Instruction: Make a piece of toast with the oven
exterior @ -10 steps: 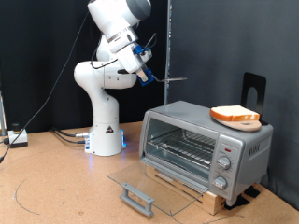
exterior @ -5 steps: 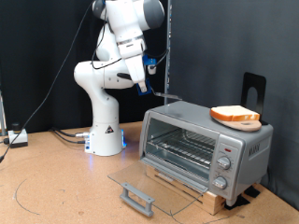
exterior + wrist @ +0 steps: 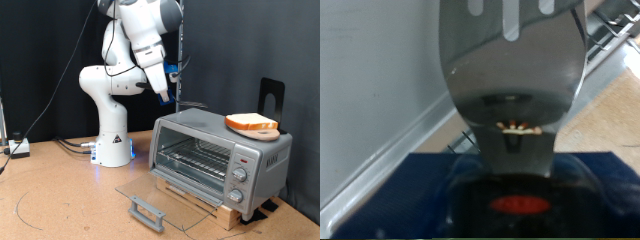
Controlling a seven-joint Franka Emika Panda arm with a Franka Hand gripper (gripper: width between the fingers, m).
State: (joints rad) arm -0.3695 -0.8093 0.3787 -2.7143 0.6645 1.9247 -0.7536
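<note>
The silver-grey oven (image 3: 220, 150) stands on a wooden base at the exterior view's right. Its glass door (image 3: 150, 198) lies open and flat, and the wire rack (image 3: 195, 155) shows inside. The piece of toast (image 3: 252, 123) lies on a round wooden board on the oven's roof. My gripper (image 3: 166, 92) hangs above and to the left of the oven, shut on a spatula whose thin blade (image 3: 192, 106) points towards the toast. In the wrist view the slotted metal blade (image 3: 510, 60) fills the middle above its dark handle. The blue fingers show at the bottom there.
The arm's white base (image 3: 112, 140) stands left of the oven, with cables (image 3: 70, 145) on the brown table. The door handle (image 3: 147, 212) juts out in front. A black stand (image 3: 272, 95) rises behind the oven. The oven's knobs (image 3: 238, 180) are on its right panel.
My gripper has moved a little right and down with the spatula. The toast and oven have not moved.
</note>
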